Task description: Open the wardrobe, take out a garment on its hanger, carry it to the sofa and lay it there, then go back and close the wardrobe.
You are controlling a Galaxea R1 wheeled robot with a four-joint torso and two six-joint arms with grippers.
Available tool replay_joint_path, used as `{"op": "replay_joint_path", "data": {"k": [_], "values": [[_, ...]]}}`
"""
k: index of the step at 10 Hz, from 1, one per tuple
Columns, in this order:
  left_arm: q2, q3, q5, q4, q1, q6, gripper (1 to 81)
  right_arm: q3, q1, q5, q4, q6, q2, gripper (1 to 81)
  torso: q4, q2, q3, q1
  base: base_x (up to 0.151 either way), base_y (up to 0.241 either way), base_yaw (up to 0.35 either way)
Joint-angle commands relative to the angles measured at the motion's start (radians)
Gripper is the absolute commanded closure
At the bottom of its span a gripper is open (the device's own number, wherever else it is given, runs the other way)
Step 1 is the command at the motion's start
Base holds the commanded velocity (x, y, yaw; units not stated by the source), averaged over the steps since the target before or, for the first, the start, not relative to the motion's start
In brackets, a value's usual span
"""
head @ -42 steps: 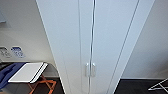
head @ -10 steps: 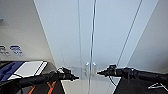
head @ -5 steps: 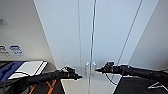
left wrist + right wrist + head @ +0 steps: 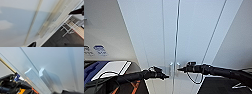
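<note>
The white wardrobe [image 4: 194, 37] stands right in front of me with both doors closed. Its two small vertical handles [image 4: 174, 67] sit side by side at the middle seam. My left gripper [image 4: 165, 76] reaches in from the left, its tip just short of the left handle and slightly below it. My right gripper [image 4: 180, 69] comes from the right, its tip almost at the right handle. The right wrist view shows the pair of handles [image 4: 41, 78] close up on the door. In the left wrist view the wardrobe door [image 4: 25, 18] lies very near.
A white board [image 4: 111, 68] and something blue [image 4: 91, 71] lie at the lower left, with an orange object [image 4: 135, 86] beneath my left arm. Blue signs [image 4: 99, 49] hang on the left wall. A white rack [image 4: 68, 29] stands on dark floor beside the wardrobe.
Both arms have come up into the head view since the earliest frame. Over the last second both grippers have closed in on the handles from either side.
</note>
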Motion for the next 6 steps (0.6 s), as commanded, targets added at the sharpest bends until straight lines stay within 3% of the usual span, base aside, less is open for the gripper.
{"op": "replay_joint_path", "data": {"k": [1,6], "values": [[0.016,-0.011,0.03,0.0,-0.156,0.002,1.0,-0.017,0.17,-0.001,0.014,0.002,0.026,1.0,0.0,0.0,0.0,0.0,0.0,0.0,0.0],[0.093,-0.103,0.029,0.002,-0.169,0.002,1.0,-0.074,0.184,-0.001,0.011,0.002,0.101,1.0,0.0,0.0,0.0,0.0,0.0,0.0,0.0]]}}
